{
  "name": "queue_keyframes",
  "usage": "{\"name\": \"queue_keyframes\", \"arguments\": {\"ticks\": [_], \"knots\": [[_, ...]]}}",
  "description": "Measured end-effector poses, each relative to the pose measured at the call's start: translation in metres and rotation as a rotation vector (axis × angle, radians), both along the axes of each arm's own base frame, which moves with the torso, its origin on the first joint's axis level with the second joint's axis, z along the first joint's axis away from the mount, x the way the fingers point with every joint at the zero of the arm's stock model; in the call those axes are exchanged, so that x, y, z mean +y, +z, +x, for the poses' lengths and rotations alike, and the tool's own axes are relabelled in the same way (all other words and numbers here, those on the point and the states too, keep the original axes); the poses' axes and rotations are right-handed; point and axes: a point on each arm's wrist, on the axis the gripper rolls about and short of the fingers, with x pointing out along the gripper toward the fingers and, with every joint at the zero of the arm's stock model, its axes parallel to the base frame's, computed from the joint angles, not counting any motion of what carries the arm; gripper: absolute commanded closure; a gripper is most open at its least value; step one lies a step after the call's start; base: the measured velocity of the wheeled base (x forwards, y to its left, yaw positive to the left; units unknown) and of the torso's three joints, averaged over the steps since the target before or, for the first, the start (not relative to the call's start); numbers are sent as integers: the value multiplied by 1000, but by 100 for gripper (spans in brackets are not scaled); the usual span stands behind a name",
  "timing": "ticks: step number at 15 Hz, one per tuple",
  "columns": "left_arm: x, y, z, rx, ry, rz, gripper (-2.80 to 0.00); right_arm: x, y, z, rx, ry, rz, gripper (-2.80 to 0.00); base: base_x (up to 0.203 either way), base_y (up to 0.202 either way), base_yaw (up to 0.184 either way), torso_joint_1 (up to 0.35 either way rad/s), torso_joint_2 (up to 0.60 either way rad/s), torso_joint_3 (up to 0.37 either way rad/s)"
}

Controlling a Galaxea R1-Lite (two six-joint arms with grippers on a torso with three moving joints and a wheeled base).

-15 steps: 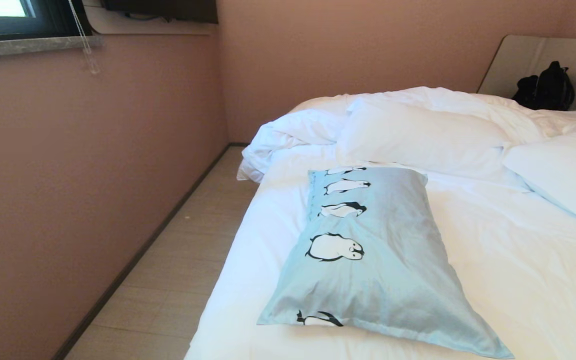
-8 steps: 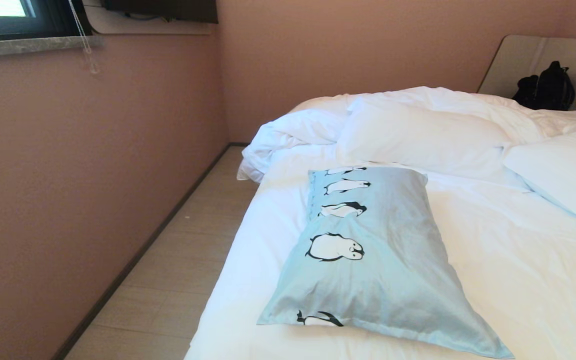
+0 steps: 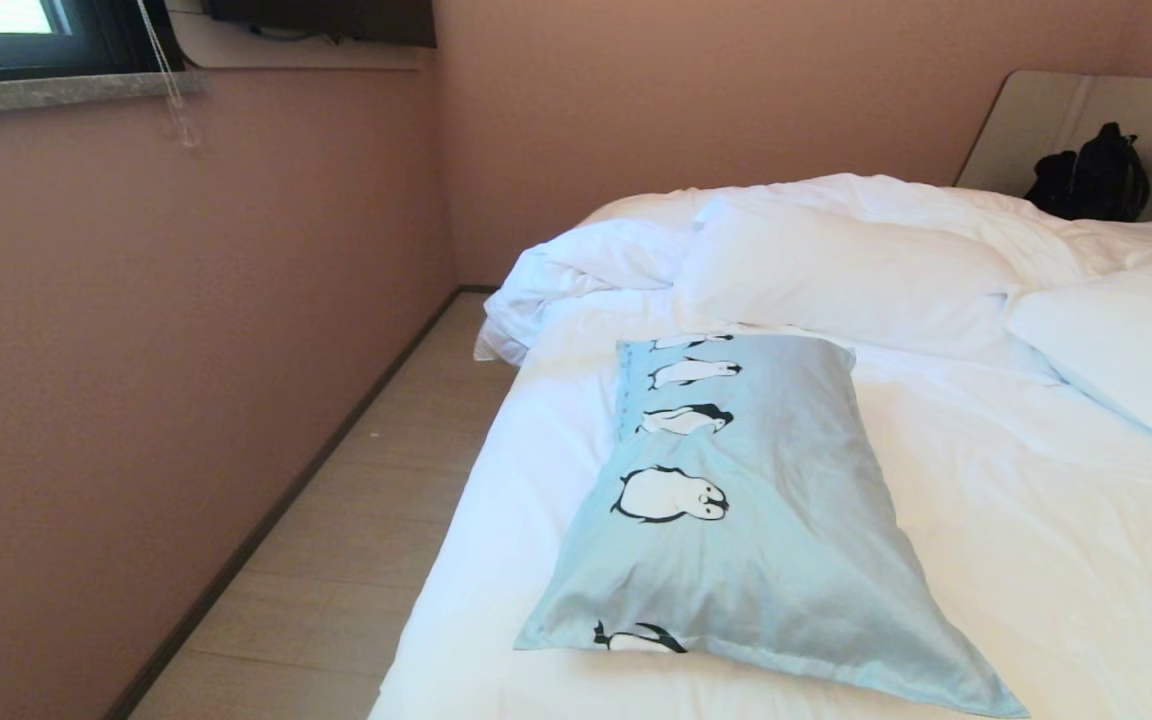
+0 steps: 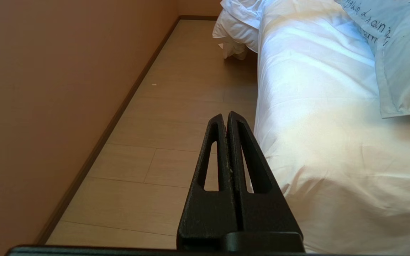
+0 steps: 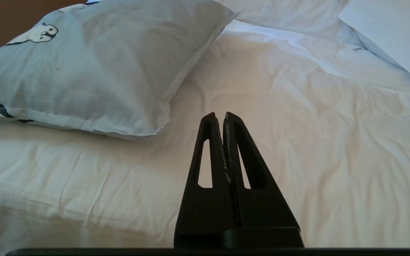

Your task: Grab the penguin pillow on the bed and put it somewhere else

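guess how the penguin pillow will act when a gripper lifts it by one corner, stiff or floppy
Probably floppy: the penguin pillow is a long, soft cushion with wrinkled fabric, so its free end would likely sag. It looks light for its size, barely denting the bed. The thin flat border at its corner may give a pinch point, though the smooth cloth could slip.

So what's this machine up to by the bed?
Nothing is being handled yet. The penguin pillow lies flat on the bed, near the edge beside the floor, with plain white pillows behind it. The right pincer is shut and empty, pointing across the white sheet just beside the pillow's corner. The left pincer is shut too, out over the floor alongside the bed.
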Motion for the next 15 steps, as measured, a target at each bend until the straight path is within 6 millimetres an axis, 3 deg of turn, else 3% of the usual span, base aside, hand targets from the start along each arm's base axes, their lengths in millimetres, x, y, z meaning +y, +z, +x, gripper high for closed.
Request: {"name": "queue_keyframes", "arguments": {"ticks": [15], "knots": [[0, 0, 0, 0, 0, 0, 0, 0, -5, 0, 48, -2, 69, 0, 0, 0, 0, 0, 0, 0]]}}
